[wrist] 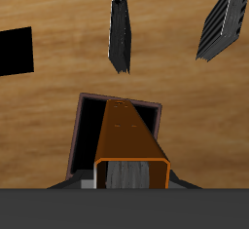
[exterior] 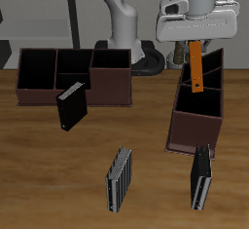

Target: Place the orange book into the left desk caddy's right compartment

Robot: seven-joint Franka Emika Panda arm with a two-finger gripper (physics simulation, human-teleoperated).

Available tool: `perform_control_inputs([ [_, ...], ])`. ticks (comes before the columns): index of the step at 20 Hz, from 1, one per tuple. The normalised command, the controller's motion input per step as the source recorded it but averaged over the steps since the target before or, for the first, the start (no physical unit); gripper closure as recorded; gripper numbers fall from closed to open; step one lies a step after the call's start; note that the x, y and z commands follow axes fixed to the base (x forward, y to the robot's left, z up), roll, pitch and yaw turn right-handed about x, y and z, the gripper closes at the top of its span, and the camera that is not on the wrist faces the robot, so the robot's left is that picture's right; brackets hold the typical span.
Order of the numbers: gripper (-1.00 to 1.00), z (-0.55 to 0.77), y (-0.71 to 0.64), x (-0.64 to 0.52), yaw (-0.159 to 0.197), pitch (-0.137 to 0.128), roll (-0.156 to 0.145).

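My gripper [exterior: 195, 44] is shut on the orange book [exterior: 196, 65], which hangs upright from it. The book's lower end is over the near part of the left desk caddy [exterior: 185, 126], a long dark-brown box with its narrow end wall toward the table's front. I cannot tell whether the book's end is above the rim or just inside it. In the wrist view the orange book [wrist: 131, 135] runs from my gripper [wrist: 131, 177] toward an open section of the caddy [wrist: 88, 126].
A second brown caddy [exterior: 112, 89] stands broadside at the back. A black book [exterior: 71, 107] leans in front of it. Two grey striped books [exterior: 119, 179] [exterior: 201, 176] stand near the table's front edge, one just before the left caddy's end wall.
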Motion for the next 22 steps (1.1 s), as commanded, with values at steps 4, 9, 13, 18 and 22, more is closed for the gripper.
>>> perform_control_inputs([
  [4,1.00,-0.20,-0.03,0.13,-0.029,0.036,-0.010],
  [9,1.00,-0.23,0.11,0.03,0.007,0.029,0.022],
  [13,1.00,-0.19,0.13,-0.01,-0.024,0.032,0.017],
  [18,1.00,-0.15,0.13,-0.08,0.010,0.021,0.028],
  [22,1.00,-0.07,0.02,-0.06,-0.001,0.010,-0.004],
])
